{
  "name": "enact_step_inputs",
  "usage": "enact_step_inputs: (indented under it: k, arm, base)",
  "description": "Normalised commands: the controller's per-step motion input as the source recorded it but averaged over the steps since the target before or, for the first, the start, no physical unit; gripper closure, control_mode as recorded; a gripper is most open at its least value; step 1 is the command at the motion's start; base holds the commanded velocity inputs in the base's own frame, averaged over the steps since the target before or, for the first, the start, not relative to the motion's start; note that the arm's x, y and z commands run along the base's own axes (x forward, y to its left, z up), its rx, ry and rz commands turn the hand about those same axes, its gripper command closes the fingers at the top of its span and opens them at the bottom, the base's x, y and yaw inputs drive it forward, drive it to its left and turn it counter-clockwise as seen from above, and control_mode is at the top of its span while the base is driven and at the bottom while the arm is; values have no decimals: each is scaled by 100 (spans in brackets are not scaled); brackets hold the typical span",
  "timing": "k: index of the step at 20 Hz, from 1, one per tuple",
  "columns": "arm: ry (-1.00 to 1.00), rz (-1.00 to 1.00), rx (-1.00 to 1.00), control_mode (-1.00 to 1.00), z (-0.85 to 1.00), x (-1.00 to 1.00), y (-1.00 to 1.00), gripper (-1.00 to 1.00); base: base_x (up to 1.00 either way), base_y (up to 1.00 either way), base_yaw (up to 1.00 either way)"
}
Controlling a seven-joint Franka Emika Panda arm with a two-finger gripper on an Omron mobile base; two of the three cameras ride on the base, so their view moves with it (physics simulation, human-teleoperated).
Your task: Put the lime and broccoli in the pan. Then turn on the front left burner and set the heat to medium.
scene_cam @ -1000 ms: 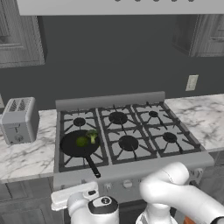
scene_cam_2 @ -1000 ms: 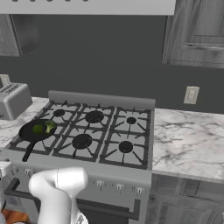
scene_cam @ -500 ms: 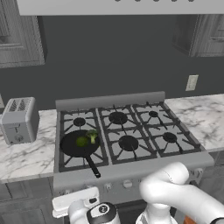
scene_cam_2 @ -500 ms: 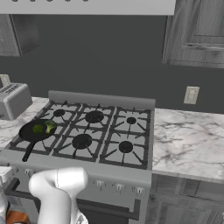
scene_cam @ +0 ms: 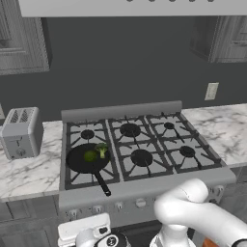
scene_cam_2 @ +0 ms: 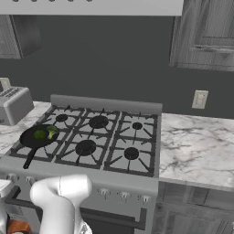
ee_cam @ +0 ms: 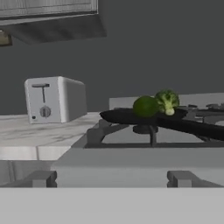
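Note:
The black pan (scene_cam: 79, 161) sits on the front left burner (ee_cam: 146, 129), its long handle (scene_cam: 102, 184) pointing at the stove's front edge. Inside it lie the lime (scene_cam: 89, 156) and, just right of it, the broccoli (scene_cam: 102, 150). The hand view looks level across the stove front at the lime (ee_cam: 145, 106) and broccoli (ee_cam: 166, 101) in the pan (ee_cam: 131, 117). My gripper (scene_cam: 83, 224) hangs low in front of the stove's left control knobs, below the pan handle. It is open and holds nothing.
A silver toaster (scene_cam: 20, 132) stands on the marble counter (scene_cam: 29, 173) left of the stove. A row of knobs (scene_cam: 118, 206) runs along the stove's front panel; two of these knobs (ee_cam: 41, 178) sit close ahead of the hand. My white arm (scene_cam: 193, 217) crosses the lower right.
The hand has sunk a little lower in front of the stove. Pan, lime and broccoli have not moved.

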Motion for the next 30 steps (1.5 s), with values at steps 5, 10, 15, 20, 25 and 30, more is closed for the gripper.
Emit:
enact_step_inputs:
  k: [5,10,15,20,25,30]
  arm:
    - [0,-1,13,-100,-7,0,0,-100]
    - [4,-1,1,-100,-10,1,0,-100]
    - [10,0,0,-100,-21,6,0,-100]
    - [8,-1,-1,-100,-19,5,0,-100]
    - [2,-2,0,-100,-21,6,0,-100]
    - [0,-4,0,-100,-14,1,0,-100]
  base:
    - [0,0,0]
    - [0,0,0]
    - [0,0,0]
    - [0,0,0]
    - [0,0,0]
    - [0,0,0]
